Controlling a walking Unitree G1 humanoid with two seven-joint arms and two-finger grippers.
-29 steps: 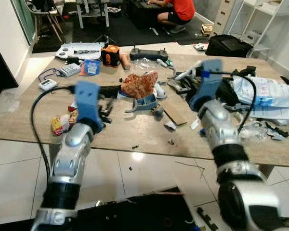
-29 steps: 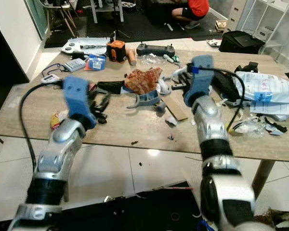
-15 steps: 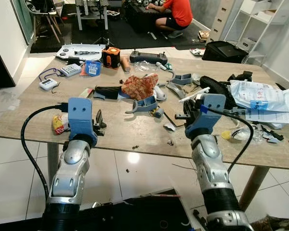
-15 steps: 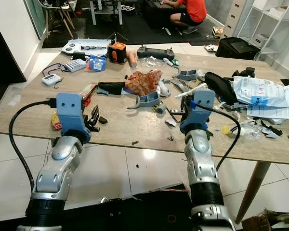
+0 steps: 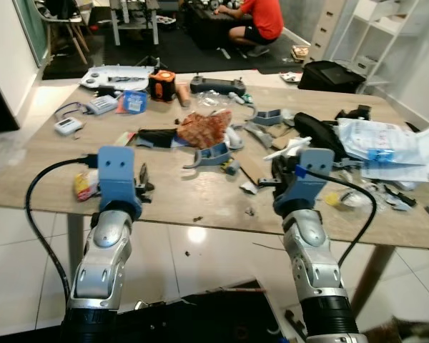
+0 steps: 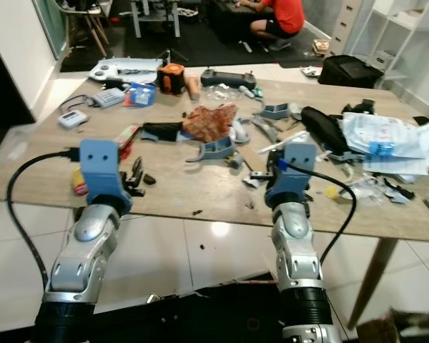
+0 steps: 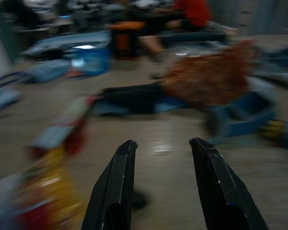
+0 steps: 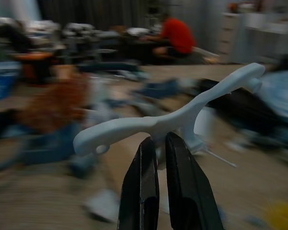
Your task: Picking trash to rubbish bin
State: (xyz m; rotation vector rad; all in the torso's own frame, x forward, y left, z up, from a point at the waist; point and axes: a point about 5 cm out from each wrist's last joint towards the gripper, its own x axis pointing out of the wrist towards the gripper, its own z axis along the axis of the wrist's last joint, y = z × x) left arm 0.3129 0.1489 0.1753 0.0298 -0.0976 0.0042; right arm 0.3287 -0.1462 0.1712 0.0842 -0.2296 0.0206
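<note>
trash is the business here, and one piece of it, a pale curved plastic part (image 8: 182, 112), is now pinched between the pressed-together fingers of the right end effector (image 8: 157, 143), held up just above the near side of the bench (image 5: 200, 193). a second ago both arms were slightly higher over the bench; they have since moved only a little, and the whole view has stayed about the same. my reading is that the pickup is done and the carry to a bin comes next, though i cannot make out a bin for certain.

the left end effector (image 7: 158, 158) hovers with its fingers spread and nothing between them, near the bench's front edge and just beside a yellow and red wrapper (image 5: 86, 184), which looks like the next piece to take.

around the plastic part, going by size: a person in a red shirt (image 5: 261, 18) crouches on the floor well beyond the bench; a black bag (image 5: 316, 131) lies just behind the part; white papers (image 5: 386, 146) spread past the bag; a reddish cloth (image 5: 204, 128) and a blue holder (image 5: 214, 153) sit toward the bench's middle; small scraps (image 5: 249, 187) lie near the front edge.
</note>
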